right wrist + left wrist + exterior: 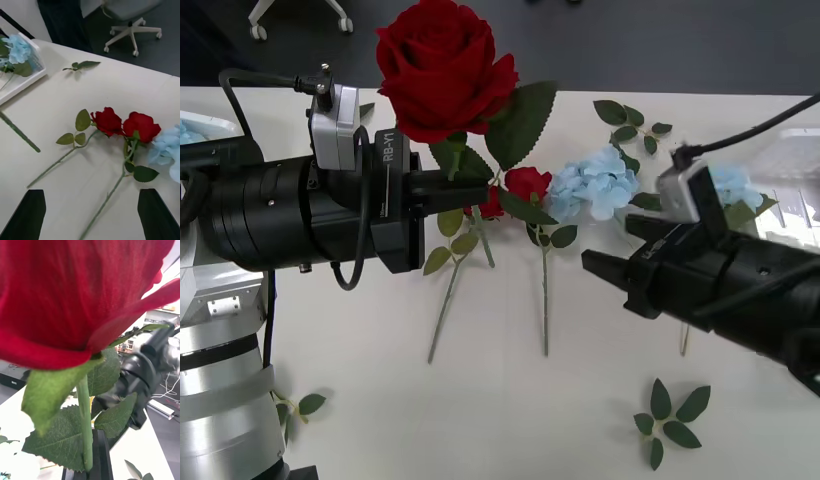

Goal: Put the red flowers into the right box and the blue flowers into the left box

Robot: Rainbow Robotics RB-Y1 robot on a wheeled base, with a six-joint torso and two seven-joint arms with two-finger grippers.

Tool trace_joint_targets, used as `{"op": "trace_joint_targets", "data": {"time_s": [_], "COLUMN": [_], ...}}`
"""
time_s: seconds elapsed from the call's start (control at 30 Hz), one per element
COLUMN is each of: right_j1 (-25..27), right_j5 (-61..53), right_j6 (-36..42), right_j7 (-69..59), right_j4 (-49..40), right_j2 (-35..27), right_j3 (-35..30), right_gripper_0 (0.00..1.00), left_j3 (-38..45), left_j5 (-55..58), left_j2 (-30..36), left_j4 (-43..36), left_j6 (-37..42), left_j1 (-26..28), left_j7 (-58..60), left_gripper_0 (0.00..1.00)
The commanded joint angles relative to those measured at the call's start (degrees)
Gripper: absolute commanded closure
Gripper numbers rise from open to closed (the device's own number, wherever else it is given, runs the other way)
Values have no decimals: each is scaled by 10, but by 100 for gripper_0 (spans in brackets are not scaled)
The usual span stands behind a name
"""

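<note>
The left gripper (470, 190) was clamped on the stem of a red rose (442, 65), held upright above the table (510, 400). The right gripper (605, 262) hovered with fingers spread wide, holding nothing. Step in hand: carrying this rose; the next move likely calls for handing it to the right gripper. Two more red roses (123, 123) lay below, beside blue flowers (595, 185).

Two red roses (123, 125) lie head to head on the white table (93, 86), pale blue flowers (168, 150) just beside them. A blue cluster (17, 48) rests in a white box (22, 80); the right gripper (90, 219) spreads wide.
</note>
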Motion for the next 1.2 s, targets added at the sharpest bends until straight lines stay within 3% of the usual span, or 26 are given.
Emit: {"op": "trace_joint_targets", "data": {"time_s": [0.03,0.33,0.7,1.2], "right_j1": [-27,-78,-122,-165], "right_j5": [52,124,121,119], "right_j6": [-63,-171,-176,-196], "right_j7": [38,33,37,32], "right_j4": [31,128,135,140], "right_j2": [3,96,157,191], "right_j3": [78,186,196,204], "right_gripper_0": [28,28,28,28], "left_j3": [1,1,1,1], "left_j5": [-1,-1,-1,-1], "left_j2": [0,0,0,0], "left_j4": [-5,-5,-5,-5], "left_j6": [0,0,0,0], "left_j1": [-10,-10,-10,-10], "left_j7": [-27,-27,-27,-27], "left_gripper_0": [100,100,100,100]}}
